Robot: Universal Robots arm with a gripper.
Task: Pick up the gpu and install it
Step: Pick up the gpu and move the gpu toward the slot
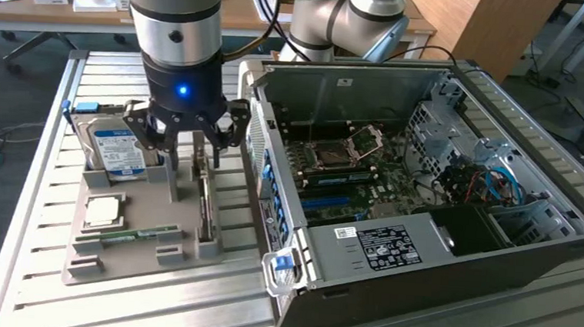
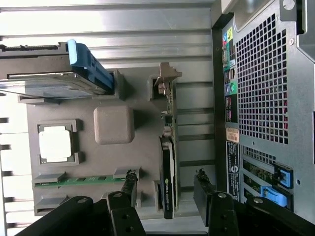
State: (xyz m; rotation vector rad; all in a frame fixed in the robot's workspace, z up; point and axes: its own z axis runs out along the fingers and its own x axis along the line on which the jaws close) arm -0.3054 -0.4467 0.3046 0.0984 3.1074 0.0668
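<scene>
The gpu (image 2: 168, 147) stands on its long edge in a slot of the grey holder tray (image 2: 88, 103), black face sideways, with its grey-tan bracket (image 2: 166, 78) at one end. In the exterior view the gpu (image 1: 205, 200) is a thin dark card on the tray's side nearest the computer case. My gripper (image 1: 191, 160) hangs right above it, pointing down. In the wrist view my gripper (image 2: 166, 183) is open, one of its fingers (image 2: 130, 183) on each side of the card's end, with a gap on both sides. Nothing is held.
The tray also carries a silver hard drive (image 1: 118, 150) with a blue-white label, a CPU (image 1: 103, 210) and a green RAM stick (image 1: 127, 237). The open computer case (image 1: 533, 250) lies at the exterior view's right, its motherboard (image 1: 343, 167) exposed. The case's rear panel (image 2: 261, 83) sits close beside the tray.
</scene>
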